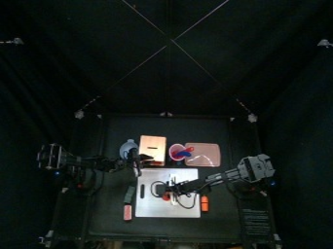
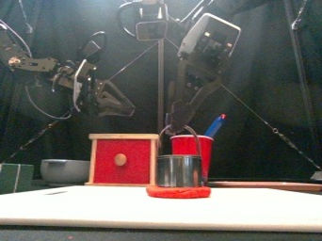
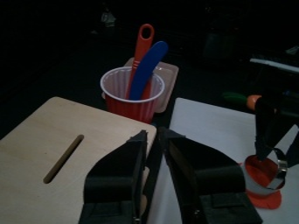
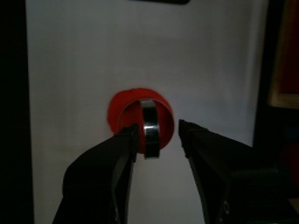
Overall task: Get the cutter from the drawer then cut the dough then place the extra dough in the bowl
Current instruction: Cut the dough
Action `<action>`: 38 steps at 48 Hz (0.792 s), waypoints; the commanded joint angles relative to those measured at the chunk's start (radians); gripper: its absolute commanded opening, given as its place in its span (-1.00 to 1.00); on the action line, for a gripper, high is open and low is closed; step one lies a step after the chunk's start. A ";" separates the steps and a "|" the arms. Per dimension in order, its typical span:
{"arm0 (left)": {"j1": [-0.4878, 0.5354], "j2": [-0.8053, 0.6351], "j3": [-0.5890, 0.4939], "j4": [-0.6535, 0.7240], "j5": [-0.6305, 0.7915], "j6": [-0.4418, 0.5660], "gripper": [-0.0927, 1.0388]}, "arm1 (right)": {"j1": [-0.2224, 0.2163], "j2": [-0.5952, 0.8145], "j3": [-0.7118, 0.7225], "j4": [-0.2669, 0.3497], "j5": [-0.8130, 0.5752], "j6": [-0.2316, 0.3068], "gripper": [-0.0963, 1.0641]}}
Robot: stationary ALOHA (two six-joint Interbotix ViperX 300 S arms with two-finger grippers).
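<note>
Fingers [image 4: 107, 166] of the right gripper [image 4: 160, 131] were wide open around the wire handle of the metal cutter [image 2: 180, 170], which stood between them on the red dough [image 2: 179, 192] on the white board [image 2: 75, 205]. The left gripper [image 3: 156, 144] hung open and empty above the wooden box [image 3: 59, 144].

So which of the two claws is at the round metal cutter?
The right gripper: its jaws are open around the cutter's wire handle on the red dough. The left gripper holds nothing, above the wooden box.

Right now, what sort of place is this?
Probably a robot lab booth staged as a toy kitchen: black curtains, a white cutting board, and the right claw open around a metal cutter on red dough.
</note>
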 commanded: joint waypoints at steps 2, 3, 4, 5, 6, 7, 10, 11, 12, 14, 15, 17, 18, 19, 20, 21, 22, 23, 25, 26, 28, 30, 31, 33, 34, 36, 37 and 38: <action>-0.067 -0.003 -0.025 0.015 -0.017 0.003 0.80 | 0.002 -0.106 0.064 -0.021 -0.063 0.000 0.52; -0.078 -0.003 -0.025 0.017 -0.021 0.002 0.84 | 0.000 -0.120 0.084 -0.026 -0.084 0.000 0.52; -0.089 -0.002 -0.023 0.018 -0.026 0.002 0.88 | -0.003 -0.130 0.107 -0.029 -0.114 0.002 0.52; -0.100 0.000 -0.025 0.018 -0.032 0.000 0.91 | -0.003 -0.144 0.130 -0.029 -0.146 0.002 0.52; -0.110 0.003 -0.025 0.018 -0.038 0.000 0.94 | -0.003 -0.156 0.153 -0.031 -0.187 0.003 0.52; -0.127 0.009 -0.023 0.017 -0.049 -0.002 0.98 | -0.003 -0.169 0.176 -0.029 -0.229 0.003 0.52; -0.161 0.026 -0.025 0.008 -0.072 -0.003 1.00 | -0.008 -0.216 0.259 -0.021 -0.382 0.003 0.52; -0.172 0.034 -0.025 0.002 -0.080 -0.003 1.00 | -0.011 -0.229 0.281 -0.018 -0.422 0.002 0.52; -0.184 0.043 -0.026 -0.005 -0.089 -0.003 1.00 | -0.017 -0.241 0.302 -0.018 -0.457 0.000 0.52; -0.207 0.063 -0.029 -0.025 -0.106 -0.003 0.99 | -0.032 -0.262 0.345 -0.017 -0.525 0.000 0.52; -0.218 0.074 -0.031 -0.038 -0.117 -0.003 0.99 | -0.041 -0.273 0.368 -0.017 -0.560 0.000 0.52; -0.242 0.098 -0.037 -0.067 -0.133 0.002 0.99 | -0.057 -0.291 0.413 -0.018 -0.620 -0.005 0.52; -0.258 0.121 -0.043 -0.089 -0.147 0.003 0.99 | -0.063 -0.299 0.434 -0.020 -0.649 -0.009 0.52; -0.268 0.137 -0.049 -0.104 -0.153 0.008 0.99 | -0.072 -0.307 0.466 -0.023 -0.695 -0.012 0.52; -0.279 0.153 -0.054 -0.118 -0.160 0.014 0.99 | -0.078 -0.310 0.486 -0.026 -0.726 -0.012 0.52; -0.288 0.170 -0.060 -0.133 -0.169 0.020 0.99 | -0.084 -0.311 0.505 -0.031 -0.756 -0.014 0.52; -0.299 0.187 -0.066 -0.147 -0.176 0.028 0.99 | -0.092 -0.313 0.525 -0.037 -0.785 -0.017 0.52; -0.308 0.206 -0.075 -0.161 -0.184 0.038 0.99 | -0.095 -0.311 0.543 -0.044 -0.810 -0.021 0.52; -0.334 0.242 -0.092 -0.190 -0.202 0.063 0.99 | -0.104 -0.301 0.574 -0.071 -0.856 -0.021 0.52; -0.345 0.261 -0.103 -0.204 -0.213 0.075 0.99 | -0.110 -0.293 0.586 -0.086 -0.877 -0.015 0.52; -0.367 0.299 -0.129 -0.236 -0.233 0.103 0.99 | -0.129 -0.275 0.603 -0.104 -0.920 -0.011 0.53; -0.394 0.348 -0.166 -0.275 -0.252 0.140 0.99 | -0.140 -0.256 0.614 -0.115 -0.960 -0.009 0.53; -0.403 0.365 -0.179 -0.290 -0.255 0.152 0.99 | -0.146 -0.244 0.617 -0.115 -0.989 -0.011 0.53; -0.423 0.394 -0.207 -0.314 -0.256 0.175 0.99 | -0.149 -0.227 0.617 -0.115 -1.026 -0.011 0.53; -0.430 0.405 -0.218 -0.327 -0.256 0.184 0.99 | -0.147 -0.219 0.615 -0.115 -1.042 -0.014 0.53; -0.442 0.426 -0.238 -0.345 -0.256 0.198 0.99 | -0.150 -0.201 0.611 -0.117 -1.062 -0.014 0.53; -0.446 0.433 -0.245 -0.354 -0.256 0.202 0.99 | -0.152 -0.192 0.611 -0.118 -1.074 -0.015 0.53; -0.451 0.440 -0.253 -0.360 -0.256 0.204 0.99 | -0.153 -0.183 0.611 -0.118 -1.085 -0.015 0.53</action>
